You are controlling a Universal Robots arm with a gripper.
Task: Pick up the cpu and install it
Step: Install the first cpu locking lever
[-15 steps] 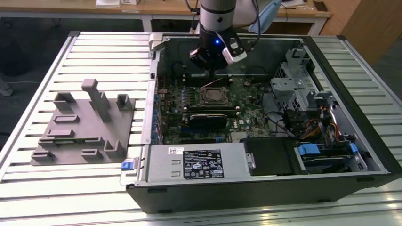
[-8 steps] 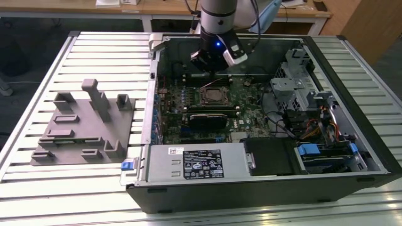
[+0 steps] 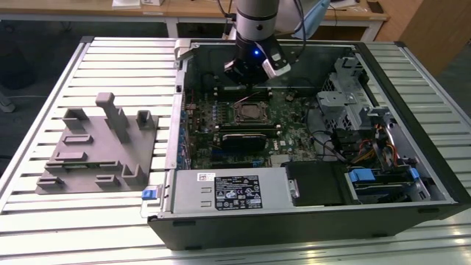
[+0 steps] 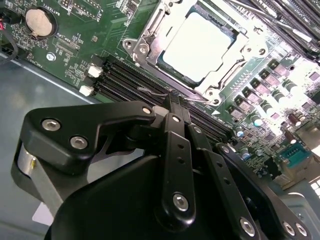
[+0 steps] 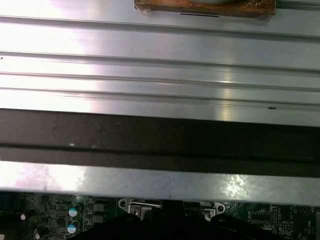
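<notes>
Exterior view, going from its left to its right: a grey moulded fixture (image 3: 99,146) with upright posts lies on the slatted metal table (image 3: 44,221), just beside an open black computer case (image 3: 309,221). Inside the case lies the green motherboard (image 3: 294,132), and the arm's gripper (image 3: 254,69) hangs over the board's far part, near the case's back wall. The cpu (image 3: 249,112) sits in its socket on the board, just in front of the jaws and apart from them. Nearer the camera from it is a black ribbed block (image 3: 244,142), then a white printed label (image 3: 229,191) on the power supply. Drive bays and bundled cables (image 3: 375,149) fill the exterior view's right side.

Second wrist view shows the jaws drawn narrow, their black fingers (image 4: 172,107) close together with nothing between them. Beyond them lies the cpu (image 4: 200,45), a flat square with a pale, silvery top, bright under the light, framed by the socket's metal bracket (image 4: 145,42). Black memory slots (image 4: 130,80) run between the jaws and the socket.
</notes>
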